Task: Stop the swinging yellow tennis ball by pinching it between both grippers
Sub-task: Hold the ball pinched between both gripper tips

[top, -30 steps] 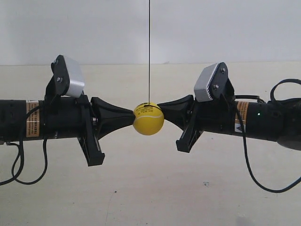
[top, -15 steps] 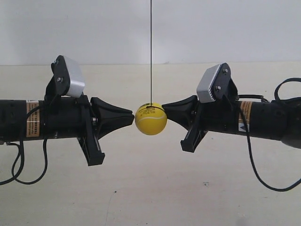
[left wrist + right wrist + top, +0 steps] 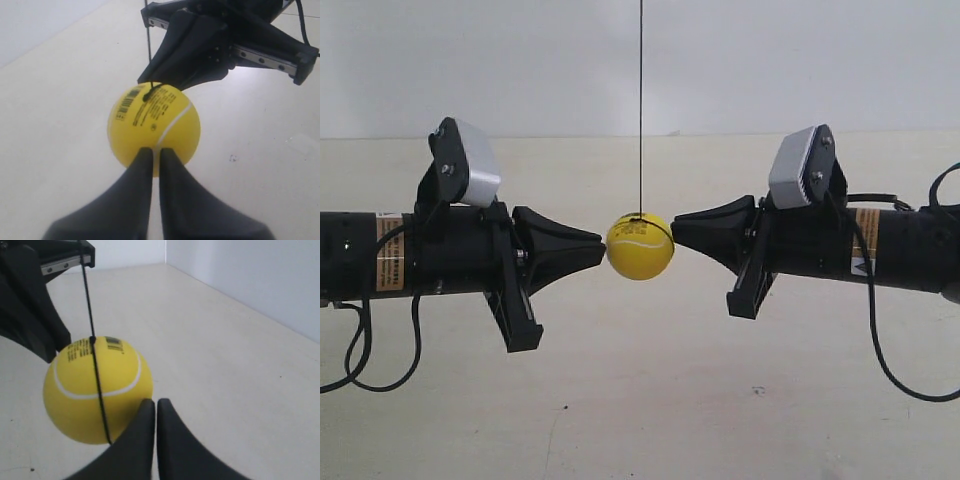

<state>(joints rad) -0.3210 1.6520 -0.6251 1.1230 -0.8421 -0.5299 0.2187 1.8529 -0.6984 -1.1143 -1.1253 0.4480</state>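
The yellow tennis ball [image 3: 640, 245] hangs on a thin dark string [image 3: 641, 100] between the two arms. My left gripper [image 3: 602, 247], at the exterior view's left, is shut, and its pointed tip is at the ball's side, touching or nearly so. My right gripper [image 3: 674, 228] is shut too, its tip just off the ball's upper right side. In the left wrist view the ball [image 3: 154, 125] sits right ahead of the shut left gripper [image 3: 151, 150], with the right gripper [image 3: 165, 75] behind it. In the right wrist view the ball [image 3: 95, 390] lies beside the shut right gripper [image 3: 155, 401].
A pale table [image 3: 650, 400] runs under both arms, and a white wall [image 3: 770, 60] stands behind. Black cables droop from the arm at the left [image 3: 360, 360] and the arm at the right [image 3: 885, 365]. A silver camera box [image 3: 475, 165] tops each wrist.
The right arm has drawn back to the right, so its tip no longer presses the ball. The ball has shifted slightly right and up. The left arm has stayed put.
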